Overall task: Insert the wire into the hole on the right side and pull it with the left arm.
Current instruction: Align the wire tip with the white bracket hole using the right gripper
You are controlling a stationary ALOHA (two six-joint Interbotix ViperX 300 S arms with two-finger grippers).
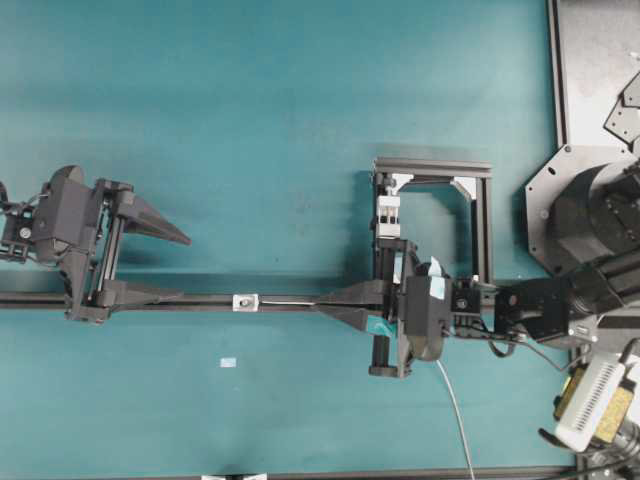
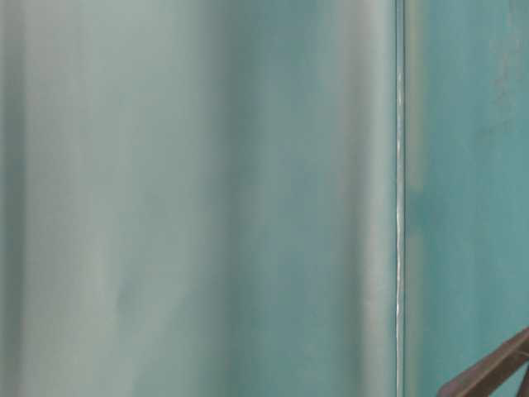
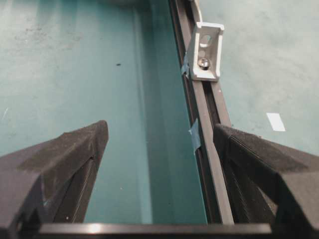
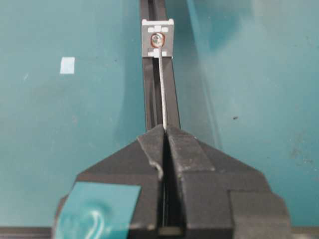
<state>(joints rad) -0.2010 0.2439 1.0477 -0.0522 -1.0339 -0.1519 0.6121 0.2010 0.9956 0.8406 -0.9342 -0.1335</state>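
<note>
Jaws pinched tight on the wire [image 4: 162, 94], right gripper [image 4: 164, 130] has the wire's tip at the hole [image 4: 157, 38] in the white bracket [image 4: 157, 39]. Left gripper [image 1: 170, 265] waits wide, empty. Next: push through, then pull.

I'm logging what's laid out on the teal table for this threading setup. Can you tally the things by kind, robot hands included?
Robot hands: 2, the left hand open, the right hand shut on the wire
Wires: 1
White bracket with the hole: 1
Black rail: 1
Black frame with a white clip: 1
White tape patch: 1
Total: 7
</note>
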